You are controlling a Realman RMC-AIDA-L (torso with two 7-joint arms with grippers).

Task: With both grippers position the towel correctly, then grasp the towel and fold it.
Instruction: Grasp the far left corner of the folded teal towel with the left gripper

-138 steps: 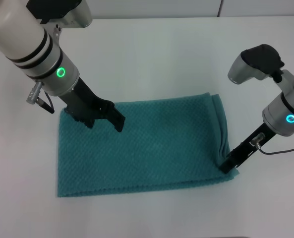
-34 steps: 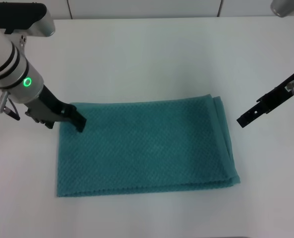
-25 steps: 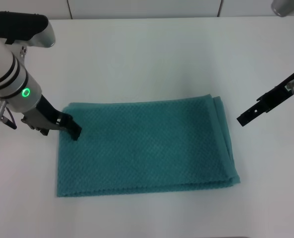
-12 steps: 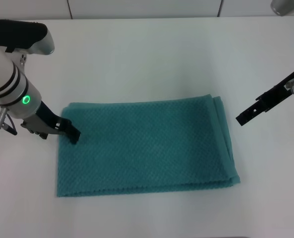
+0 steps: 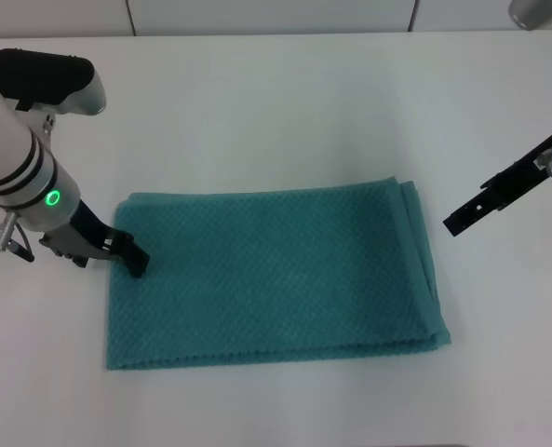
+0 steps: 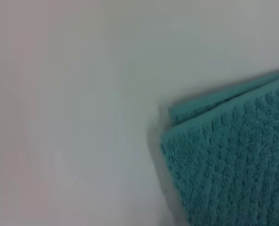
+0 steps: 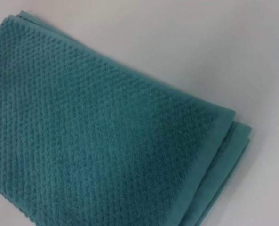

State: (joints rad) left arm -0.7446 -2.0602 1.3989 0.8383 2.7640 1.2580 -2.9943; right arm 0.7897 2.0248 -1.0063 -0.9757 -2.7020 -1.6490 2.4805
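My left gripper (image 5: 136, 264) rests low at the left edge of the towel (image 5: 276, 279), apparently to take that edge for folding, while my right gripper (image 5: 457, 222) hangs clear beyond its right edge; the left gripper is open, but I cannot tell the right one's finger spread.

A plain white table (image 5: 285, 112) fills the scene, meeting a pale panelled wall (image 5: 276, 14) behind.

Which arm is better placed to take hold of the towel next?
Left, probably. The left gripper sits at the towel's left edge near its far corner, while the right gripper hangs over bare table, clear of the towel's right edge.
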